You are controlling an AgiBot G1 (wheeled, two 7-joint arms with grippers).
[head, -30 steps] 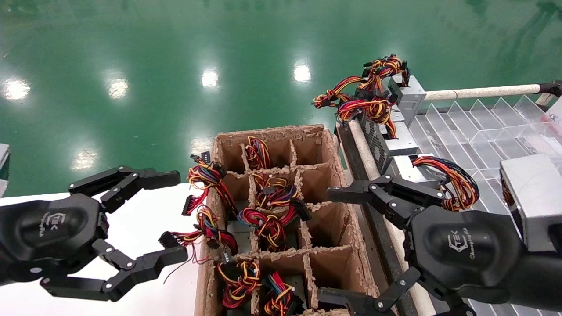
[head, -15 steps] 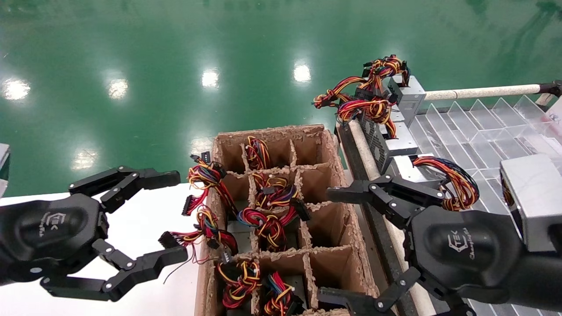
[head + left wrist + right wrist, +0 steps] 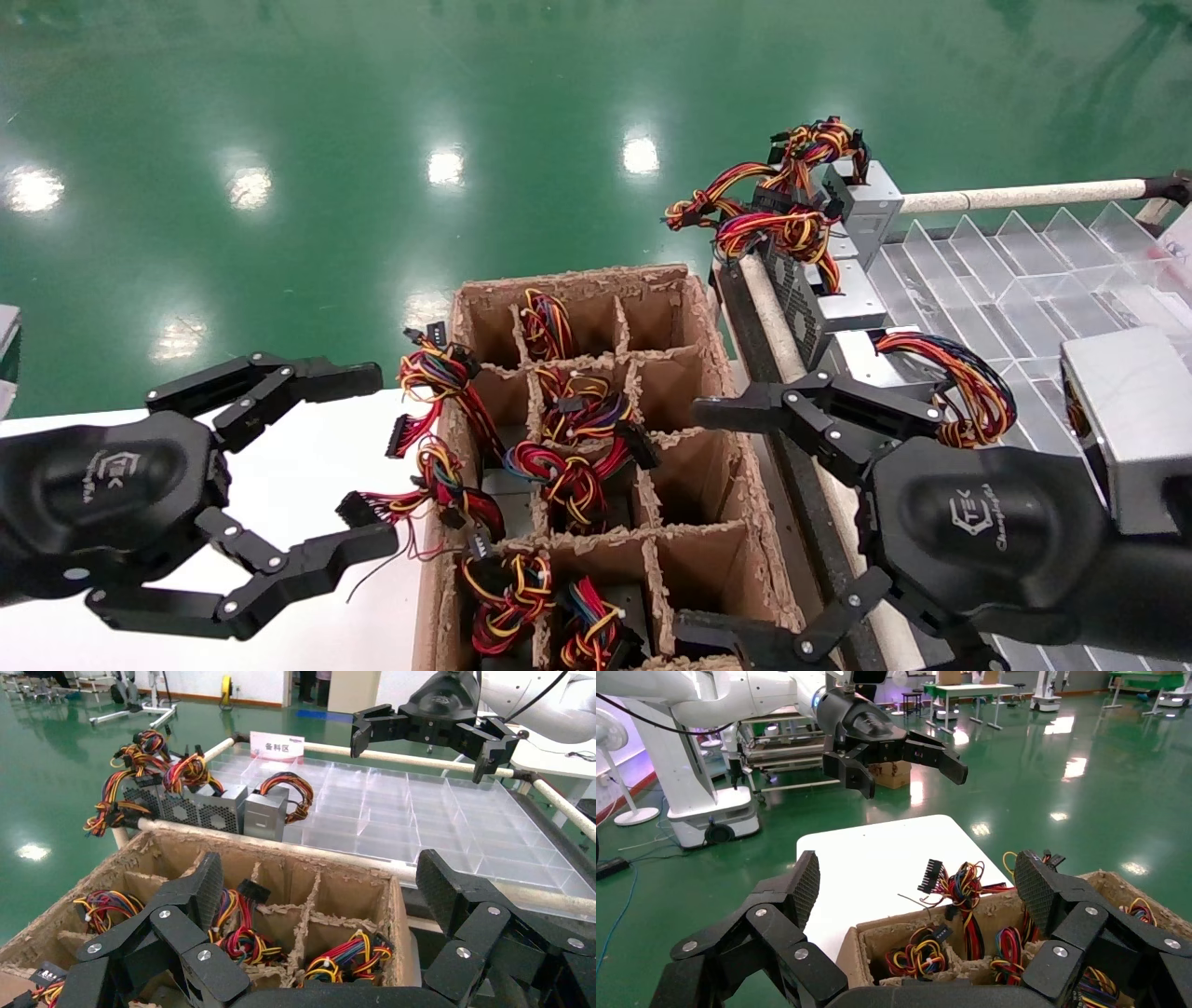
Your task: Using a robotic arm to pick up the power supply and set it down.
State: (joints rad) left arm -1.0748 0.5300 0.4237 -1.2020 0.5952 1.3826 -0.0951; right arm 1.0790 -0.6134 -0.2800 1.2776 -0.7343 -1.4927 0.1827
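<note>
Several power supplies stand in the compartments of a cardboard carton [image 3: 717,373], mostly hidden under their knots of red, yellow and purple wires [image 3: 568,471]. Empty compartments lie below my right gripper [image 3: 921,881]. That right gripper [image 3: 698,522], black with a white logo and a silver block behind it, hangs open over the carton's right side, empty. My left gripper [image 3: 368,457], all black, hangs open and empty over the white table beside the carton's left wall. In the left wrist view the left gripper [image 3: 323,888] faces the carton [image 3: 281,853].
A clear divided tray [image 3: 1006,280] with white rails lies right of the carton. Grey boxes stand along its left edge: one with a long wire loop [image 3: 959,373], one with a grille side [image 3: 796,303]. The white table [image 3: 307,447] lies left, green floor beyond.
</note>
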